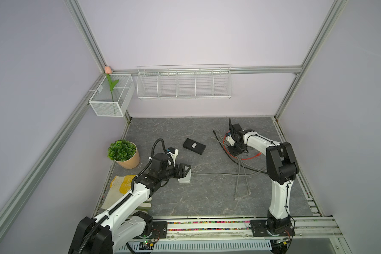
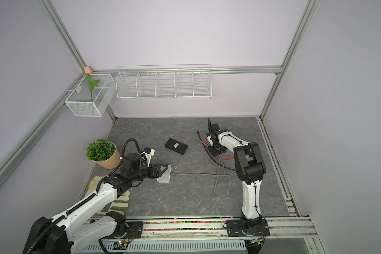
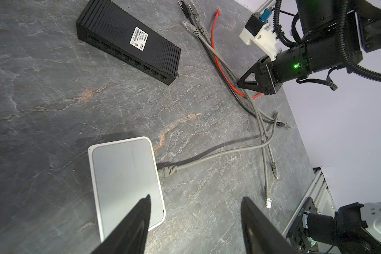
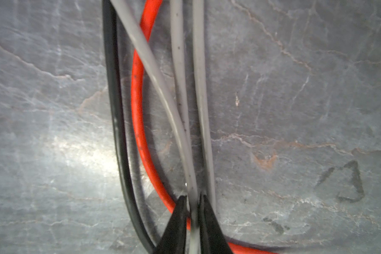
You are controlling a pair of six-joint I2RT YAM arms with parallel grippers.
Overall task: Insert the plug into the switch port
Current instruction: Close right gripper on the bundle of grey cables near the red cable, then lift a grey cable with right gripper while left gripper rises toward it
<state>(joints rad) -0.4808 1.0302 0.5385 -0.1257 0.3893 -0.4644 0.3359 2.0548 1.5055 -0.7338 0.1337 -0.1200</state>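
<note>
Lilac walls (image 1: pixel 185 33) and a metal frame (image 1: pixel 262 70) close the room; the table (image 1: pixel 207 198) is grey stone with pale veins. On the left stands a potted plant (image 1: pixel 122 151). The left gripper (image 1: pixel 187 169) hangs released over a white box (image 1: pixel 184 179) (one grey plug (image 3: pixel 168 171) sits in its side). Further back we see the black switch (image 1: pixel 194 146) lying flat. On the right, the right gripper (image 4: pixel 193 198) is clenched on a grey cable (image 4: pixel 161 88).

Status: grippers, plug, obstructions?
Left gripper open over white switch. Right gripper shut on grey cable, mid-length. Red cable and black cable crowd it.
</note>
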